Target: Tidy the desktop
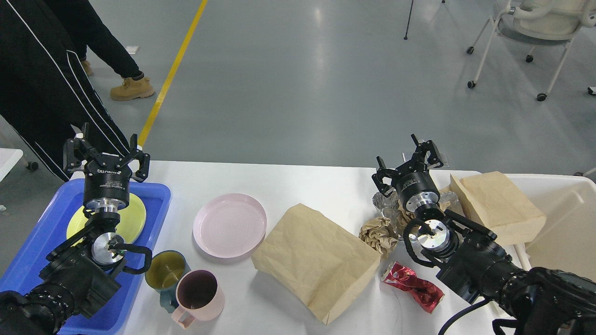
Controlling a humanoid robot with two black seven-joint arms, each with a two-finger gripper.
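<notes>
The white desktop [298, 184] spans the view. On it lie a pink plate [229, 225], a teal cup [165, 270], a pink mug [198, 293], a large brown paper bag [316, 260], a crumpled brown paper ball [378, 234], a red foil wrapper [412, 285] and crumpled clear plastic [386, 204]. My left gripper [106, 150] stands open above a yellow plate [132, 218] in the blue tray [156, 195], holding nothing. Over the clear plastic at the table's far right, my right gripper [406, 160] is open and empty.
A second brown paper bag [498, 204] leans on the rim of the off-white bin [558, 181] at the right. A person in black trousers [42, 83] stands close behind the tray at the far left. A wheeled chair [531, 28] is far back right.
</notes>
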